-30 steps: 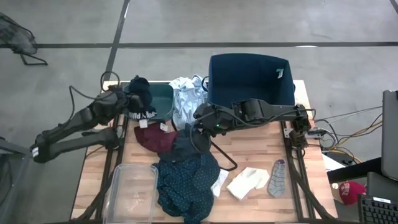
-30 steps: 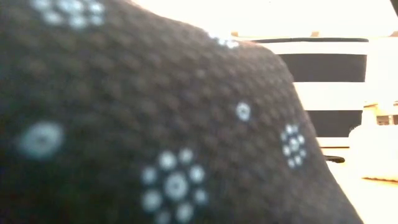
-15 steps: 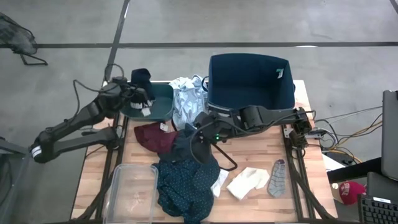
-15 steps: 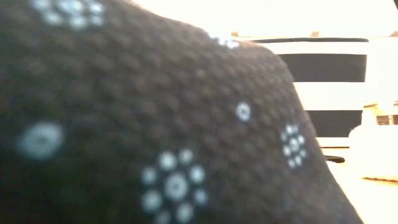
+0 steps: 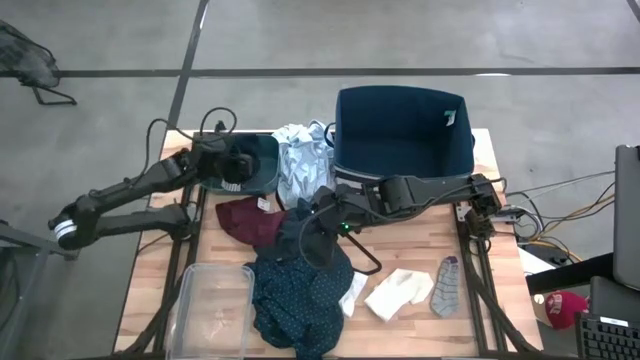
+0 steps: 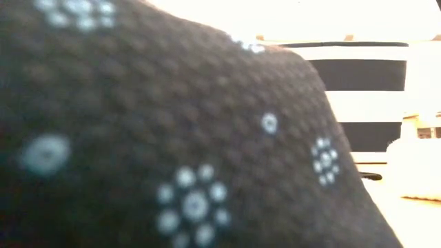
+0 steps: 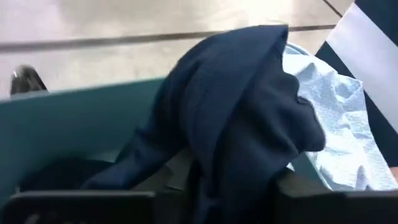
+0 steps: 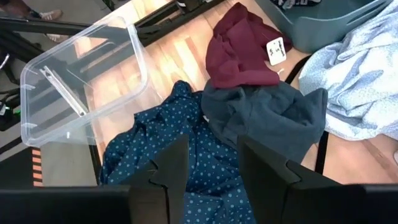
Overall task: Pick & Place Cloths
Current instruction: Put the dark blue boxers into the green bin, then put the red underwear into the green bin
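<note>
My left gripper [image 5: 238,165] reaches into the teal bin [image 5: 265,170], opening around a dark navy garment [image 7: 242,112]. My right gripper [image 8: 212,162] is open and hovers above a grey-blue garment [image 8: 267,115] at mid table, touching nothing. That garment lies partly on the maroon piece [image 8: 239,53] and partly on the navy dotted cloth [image 8: 168,143]. The pale blue garment [image 5: 300,160] lies heaped between the two bins. White socks [image 5: 398,293] and a grey sock [image 5: 445,287] lie flat near the near edge. The dotted cloth [image 6: 172,138] fills the low view. My left gripper has the dark navy garment bunched between its two fingers [image 7: 336,193], in several layers. The cloth [image 7: 230,180] covers the fingertips, so the exact part between them is hidden. The fingers come from above, slanting into the bin, and the garment's lower folds [image 7: 124,174] rest inside it.
A big navy bin [image 5: 400,130] stands at the far right. A clear plastic tub [image 5: 210,305] sits at the near left corner. A thin black wire hanger [image 5: 360,255] lies beside the grey-blue garment. Bare wood shows right of the socks.
My left gripper lowered the dark garment a little into the teal bin, where the garment now lies lower. My right gripper slid slightly toward the near edge, from the pale blue garment's edge to above the grey-blue garment.
</note>
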